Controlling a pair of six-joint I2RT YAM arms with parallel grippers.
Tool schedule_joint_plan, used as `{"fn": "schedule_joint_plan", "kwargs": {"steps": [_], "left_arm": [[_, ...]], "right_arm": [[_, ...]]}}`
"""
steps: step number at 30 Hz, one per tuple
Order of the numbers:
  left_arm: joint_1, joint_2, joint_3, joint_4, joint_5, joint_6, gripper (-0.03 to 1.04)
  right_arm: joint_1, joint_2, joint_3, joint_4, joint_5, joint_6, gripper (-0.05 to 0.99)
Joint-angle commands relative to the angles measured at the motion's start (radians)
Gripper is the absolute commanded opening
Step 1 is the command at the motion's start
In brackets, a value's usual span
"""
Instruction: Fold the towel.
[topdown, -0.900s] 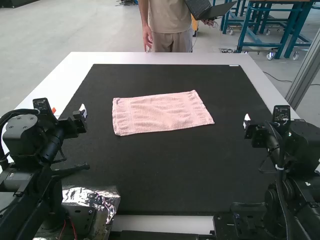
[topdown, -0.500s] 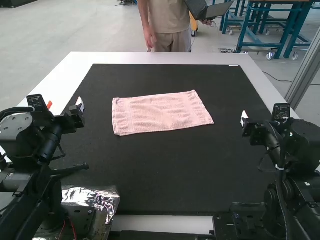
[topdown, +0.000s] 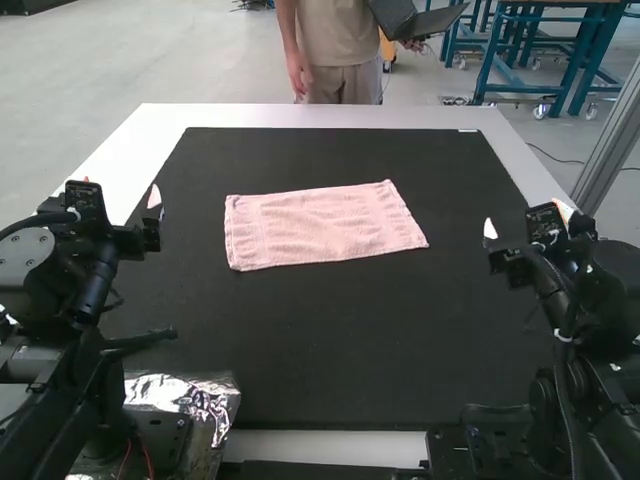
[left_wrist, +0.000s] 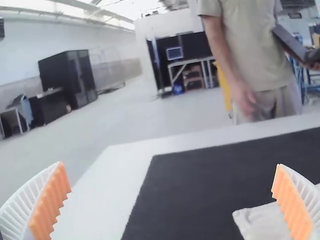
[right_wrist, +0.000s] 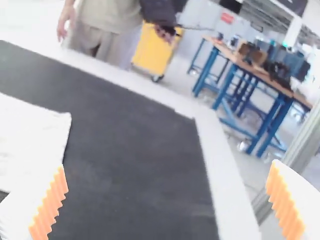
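A pink terry towel (topdown: 325, 227) lies flat in an oblong across a black mat (topdown: 330, 330) on a white worktop (topdown: 300, 116), its edges slightly askew to those of the mat. Beside the base of the left arm (topdown: 85, 300), a box-like block (topdown: 175, 395) is partly wrapped in crinkled silver foil (topdown: 215, 390), with thin red wires (topdown: 148, 455) in front; whether it holds anything cannot be told.

The towel lies between the left claw (topdown: 120, 188) and the right claw (topdown: 527, 218), touching neither. In the high view, the left claw appears around one side edge of the mat and the right claw around the opposite edge, each well apart from the towel's nearer short end.

Both claws are spread wide, with nothing in their grip. In the left wrist view, ribbed white fingers (left_wrist: 22, 205) with orange pads (left_wrist: 290, 205) stand far apart, and one of them partly covers the sight of a towel corner. In the right wrist view, the two fingers stand just as widely parted, and a towel corner shows beyond one of them, with the bare mat stretching alongside. How high either claw is above the mat cannot be told.
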Motion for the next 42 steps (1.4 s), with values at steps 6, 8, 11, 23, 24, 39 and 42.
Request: {"fn": "schedule_joint_plan", "kwargs": {"steps": [6, 8, 11, 23, 24, 39, 42], "left_arm": [[-0.001, -0.004, 0.017, 0.142, -0.006, 0.113, 0.95], [-0.001, 0.013, 0.065, 0.132, -0.008, 0.111, 0.95], [-0.002, 0.091, 0.169, 0.104, -0.008, 0.110, 0.95], [-0.005, 0.877, 0.633, -0.293, 0.060, -0.215, 0.96], [-0.010, 0.939, 0.651, -0.318, 0.060, -0.217, 0.96], [-0.056, 1.413, 0.809, -0.382, 0.123, -0.255, 0.96], [-0.068, 1.467, 0.827, -0.359, 0.121, -0.264, 0.96]], "right_arm": [[-0.006, -0.004, 0.027, 0.200, -0.016, -0.048, 0.91], [-0.012, 0.026, 0.089, 0.184, -0.021, 0.026, 0.91], [-0.018, 0.141, 0.207, 0.178, -0.013, 0.117, 0.91], [-0.009, 0.940, 0.715, -0.247, -0.145, 0.525, 0.91], [-0.004, 1.006, 0.735, -0.294, -0.159, 0.525, 0.91], [0.085, 1.457, 0.847, -0.202, -0.180, 0.477, 0.90], [0.134, 1.546, 0.890, -0.176, -0.171, 0.469, 0.90]]}}
